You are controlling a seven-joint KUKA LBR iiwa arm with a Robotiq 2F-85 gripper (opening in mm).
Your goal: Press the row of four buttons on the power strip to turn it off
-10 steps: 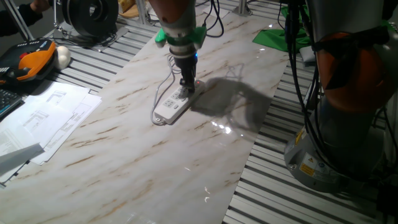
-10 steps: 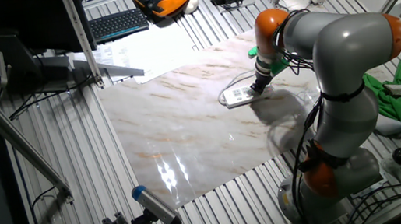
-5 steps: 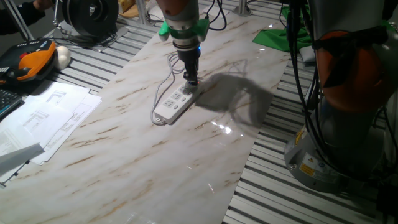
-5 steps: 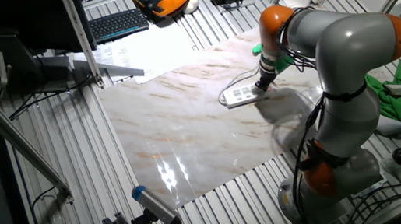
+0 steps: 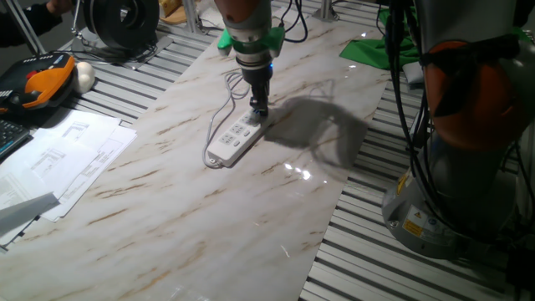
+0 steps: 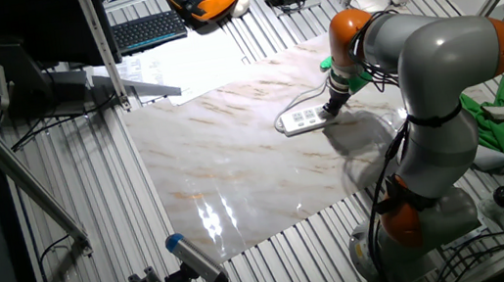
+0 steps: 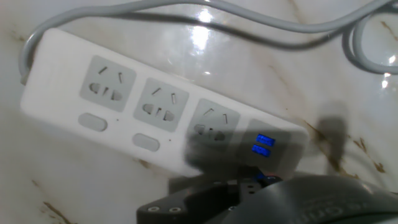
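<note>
The power strip [image 5: 235, 140] is a white bar lying on the marble table top [image 5: 192, 217], with its cord [image 5: 226, 102] looping away behind it. My gripper [image 5: 261, 111] points straight down over the strip's far end, at or just above its surface. From the other side, the gripper [image 6: 330, 110] stands at the right end of the power strip [image 6: 302, 119]. The hand view shows the power strip [image 7: 124, 93] with three sockets, two grey oval buttons [image 7: 93, 122] below them, and blue lights [image 7: 263, 144]. A dark blurred finger [image 7: 208, 157] covers the strip beneath the third socket.
Papers [image 5: 58, 159] and an orange pendant [image 5: 38, 79] lie left of the marble sheet. Green cloth [image 5: 376, 50] sits at the back right. The arm's base [image 5: 464, 176] stands to the right. A keyboard [image 6: 147, 29] lies beyond the table.
The gripper has shifted a little along the strip towards its far end, away from the middle sockets. The strip itself has not moved.
</note>
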